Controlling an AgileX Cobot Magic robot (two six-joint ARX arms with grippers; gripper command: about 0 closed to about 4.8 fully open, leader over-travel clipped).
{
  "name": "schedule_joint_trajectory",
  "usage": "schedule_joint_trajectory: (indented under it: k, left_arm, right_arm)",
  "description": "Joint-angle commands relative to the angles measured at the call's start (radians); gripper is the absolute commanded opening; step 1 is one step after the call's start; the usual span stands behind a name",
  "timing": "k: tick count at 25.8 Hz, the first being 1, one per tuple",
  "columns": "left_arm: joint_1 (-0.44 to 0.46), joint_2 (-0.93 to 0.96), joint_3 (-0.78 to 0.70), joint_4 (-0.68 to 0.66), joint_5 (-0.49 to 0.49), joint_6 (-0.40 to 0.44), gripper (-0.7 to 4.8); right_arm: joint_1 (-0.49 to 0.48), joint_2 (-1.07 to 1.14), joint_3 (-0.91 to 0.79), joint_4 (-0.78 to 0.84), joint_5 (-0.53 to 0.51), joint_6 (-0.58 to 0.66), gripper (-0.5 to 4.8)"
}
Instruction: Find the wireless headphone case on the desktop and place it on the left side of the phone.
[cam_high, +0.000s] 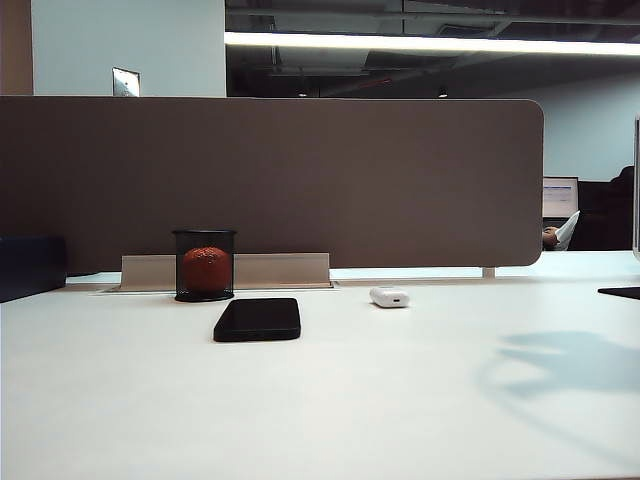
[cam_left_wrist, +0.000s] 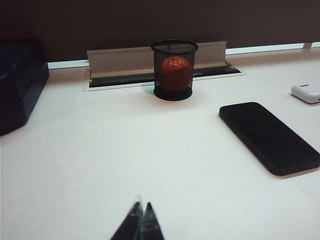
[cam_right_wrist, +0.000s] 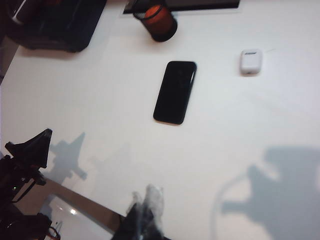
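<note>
On the desktop (cam_high: 400, 400) the wireless headphone case (cam_high: 389, 297) lies right of the phone (cam_high: 257, 319), well apart. Only the wrist views show the grippers — the left gripper (cam_left_wrist: 141, 214) low over the near desk, tips together; the right gripper (cam_right_wrist: 148, 202) high above, shut and empty. From outside, just a shadow; both grippers are cut off at the frame edge.
</note>
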Motion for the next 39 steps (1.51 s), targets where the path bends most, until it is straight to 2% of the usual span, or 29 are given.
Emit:
schedule_joint_trajectory:
  k: [1,7,16,19,23,32,34,37,39]
  left_arm:
    - [0.002,0.001,0.002,0.018,0.0,0.0,-0.05]
    - [0.002,0.001,0.002,0.018,0.0,0.0,-0.05]
    - [0.002,0.001,0.002,0.018,0.0,0.0,-0.05]
    - [0.002,0.0,0.002,0.018,0.0,0.0,-0.05]
    - [0.002,0.001,0.002,0.018,0.0,0.0,-0.05]
    - [0.002,0.001,0.002,0.023,0.002,0.0,-0.05]
    - [0.002,0.001,0.002,0.023,0.046,0.0,-0.06]
    - [0.002,0.001,0.002,0.016,0.166,0.0,-0.06]
    - [0.002,0.001,0.002,0.008,0.21,-0.001,-0.06]
  right_arm:
    - [0.006,0.027,0.004,0.039,-0.003,0.021,0.03]
    - [0.006,0.082,0.004,0.099,-0.001,0.052,0.84]
    - [0.026,0.129,0.004,0.227,0.065,0.1,0.87]
    - [0.069,0.177,0.004,0.248,0.13,0.1,0.96]
    - [0.138,0.263,0.004,0.272,0.265,0.098,1.0]
    - [0.154,0.429,0.004,0.424,0.324,0.122,1.08]
    - [0.154,0.469,0.004,0.439,0.343,0.122,1.11]
    - [0.154,0.528,0.004,0.474,0.365,0.122,2.09]
    - [0.154,0.56,0.004,0.5,0.368,0.122,2.16]
